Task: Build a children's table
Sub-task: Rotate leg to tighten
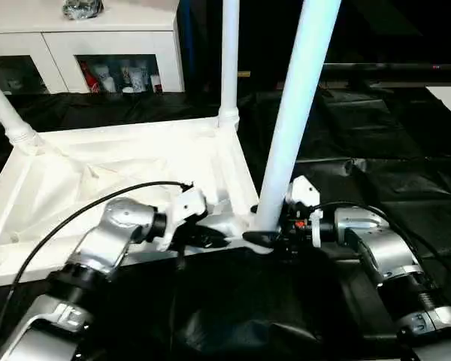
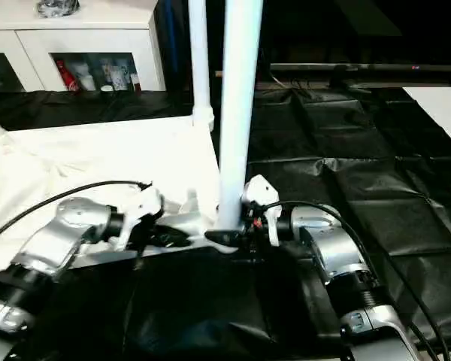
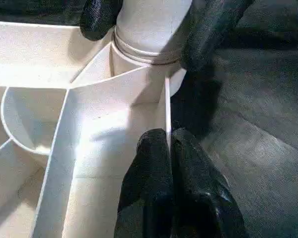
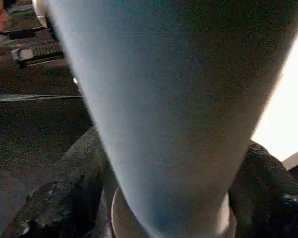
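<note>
Head view: the upturned tabletop (image 1: 135, 180) carries three legs; the nearest leg (image 1: 297, 113) rises between the right gripper (image 1: 274, 235) fingers, which clasp its base. Left wrist view: the left gripper (image 3: 170, 148) pinches the tabletop's rim beside that socket. A fourth leg seems outstanding.

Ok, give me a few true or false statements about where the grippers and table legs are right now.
1. The white plastic tabletop lies upside down on black sheeting. True.
2. The right gripper has its fingers either side of the base of the near white tube leg. True.
3. The left gripper holds a loose leg. False: its fingers are pinched on a thin rib of the tabletop.
4. Every leg lies flat on the floor. False: at least three stand in corner sockets.
5. A white cabinet with glass doors stands behind. True.
</note>
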You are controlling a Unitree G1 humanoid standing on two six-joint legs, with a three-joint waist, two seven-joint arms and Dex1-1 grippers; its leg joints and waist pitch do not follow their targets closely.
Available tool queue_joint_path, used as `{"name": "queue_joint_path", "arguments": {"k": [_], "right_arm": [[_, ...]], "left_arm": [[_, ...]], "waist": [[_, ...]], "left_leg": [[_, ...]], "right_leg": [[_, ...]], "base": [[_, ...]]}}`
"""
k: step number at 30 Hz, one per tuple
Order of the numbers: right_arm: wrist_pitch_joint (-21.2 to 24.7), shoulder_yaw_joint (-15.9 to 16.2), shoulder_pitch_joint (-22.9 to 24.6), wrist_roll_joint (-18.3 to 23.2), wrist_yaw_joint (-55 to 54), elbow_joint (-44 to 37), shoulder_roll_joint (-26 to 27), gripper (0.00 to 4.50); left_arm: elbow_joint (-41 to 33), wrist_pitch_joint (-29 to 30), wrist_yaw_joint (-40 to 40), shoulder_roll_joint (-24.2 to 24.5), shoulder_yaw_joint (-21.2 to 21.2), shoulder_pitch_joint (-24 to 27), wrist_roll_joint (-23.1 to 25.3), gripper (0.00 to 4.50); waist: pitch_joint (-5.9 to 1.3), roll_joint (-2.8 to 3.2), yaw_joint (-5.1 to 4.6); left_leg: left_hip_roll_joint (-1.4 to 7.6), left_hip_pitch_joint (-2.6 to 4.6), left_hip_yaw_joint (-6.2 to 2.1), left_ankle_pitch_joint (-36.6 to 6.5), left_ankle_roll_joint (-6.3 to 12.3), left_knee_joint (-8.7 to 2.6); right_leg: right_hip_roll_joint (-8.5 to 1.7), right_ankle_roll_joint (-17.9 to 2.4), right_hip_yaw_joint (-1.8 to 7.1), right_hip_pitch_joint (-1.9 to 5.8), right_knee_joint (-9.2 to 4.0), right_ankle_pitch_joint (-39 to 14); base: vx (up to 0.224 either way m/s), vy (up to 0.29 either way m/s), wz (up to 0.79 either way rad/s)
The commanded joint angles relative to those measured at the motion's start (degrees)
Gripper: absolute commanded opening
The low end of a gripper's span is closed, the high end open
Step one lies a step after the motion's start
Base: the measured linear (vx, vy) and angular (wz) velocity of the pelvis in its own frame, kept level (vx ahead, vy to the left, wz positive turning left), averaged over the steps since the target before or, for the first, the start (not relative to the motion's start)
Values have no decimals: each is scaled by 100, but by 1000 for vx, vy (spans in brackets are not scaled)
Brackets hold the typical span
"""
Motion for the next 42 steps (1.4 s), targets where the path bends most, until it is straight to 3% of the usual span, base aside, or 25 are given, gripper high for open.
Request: {"name": "queue_joint_path", "arguments": {"k": [1, 7, 12, 16, 18, 20, 22, 25, 30, 31, 32, 36, 42], "right_arm": [[36, 108, 16, 32, 104, -107, -19, 309], [141, 148, 60, 73, 147, -173, 32, 259], [196, 159, 184, 80, -69, -222, 170, 252], [102, -48, 125, -122, -1159, 118, 628, 243], [71, -230, -100, -326, -2166, 677, 999, 237], [62, -396, -281, -344, -2764, 1019, 1246, 220], [65, -498, -389, -333, -3109, 1210, 1393, 212], [-54, -720, -666, -371, -4061, 1675, 1819, 212], [-459, -627, -834, -643, -4411, 1969, 2090, 212], [-470, -663, -844, -541, -4211, 1982, 2130, 261], [-431, -718, -835, -423, -4030, 1932, 2146, 272], [-447, -683, -823, -397, -3705, 1861, 2060, 303], [-552, -303, -674, -572, -2880, 1524, 1566, 330]], "left_arm": [[-261, -82, -156, 41, -46, -23, -113, 0], [-297, -41, -192, 74, -47, 22, -101, 0], [-195, 96, 168, -169, 45, -78, -137, 0], [59, 216, 765, -548, 188, -321, -76, 0], [344, 255, 1279, -826, 211, -563, 89, 0], [586, 282, 1682, -1027, 248, -744, 191, 0], [733, 319, 1959, -1163, 299, -857, 224, 0], [1139, 389, 2738, -1547, 443, -1174, 308, 0], [1336, 268, 3014, -1779, 508, -1328, 349, 0], [1332, 220, 2960, -1787, 500, -1313, 345, 0], [1293, 162, 2856, -1762, 480, -1273, 334, 0], [1251, 15, 2649, -1646, 443, -1179, 289, 0], [1013, -160, 2088, -1324, 399, -925, 199, 0]], "waist": [[-390, -14, -11], [-403, -10, 18], [-406, -3, 24], [-383, -13, -15], [-367, -8, -60], [-365, 12, -129], [-360, 10, -190], [-371, 11, -227], [-406, 5, -237], [-409, 8, -235], [-409, 5, -235], [-404, 6, -244], [-411, -8, -233]], "left_leg": [[453, 161, -229, -1419, 101, -455], [453, 158, -228, -1327, 90, -456], [449, 162, -222, -1305, 99, -444], [430, 182, -246, -1536, -56, -467], [415, 200, -257, -1701, -150, -468], [407, 198, -295, -1847, -222, -483], [387, 220, -284, -1989, -242, -468], [382, 210, -290, -1940, -266, -467], [376, 140, -258, -1548, -21, -447], [375, 142, -250, -1529, 9, -438], [382, 137, -250, -1475, 82, -440], [396, 122, -258, -1470, 128, -457], [399, 116, -245, -1331, 204, -435]], "right_leg": [[-554, -1240, 313, 204, -476, -1837], [-547, -1250, 311, 210, -454, -1648], [-550, -1290, 310, 209, -452, -1572], [-564, -1163, 309, 188, -512, -2053], [-574, -1092, 308, 162, -546, -2368], [-584, -996, 298, 180, -570, -2560], [-570, -992, 295, 149, -594, -2637], [-566, -1033, 291, 155, -588, -2476], [-571, -1179, 303, 226, -538, -1782], [-570, -1192, 303, 221, -541, -1760], [-559, -1215, 300, 235, -528, -1688], [-555, -1258, 289, 247, -509, -1633], [-569, -1308, 289, 270, -496, -1494]], "base": [[0, 0, 0], [0, 0, 0], [0, 0, 0], [0, 0, 0], [0, 0, 0], [0, 0, 0], [0, 0, 0], [0, 0, 0], [0, 0, 0], [0, 0, 0], [0, 0, 0], [0, 0, 0], [0, 0, 0]]}}
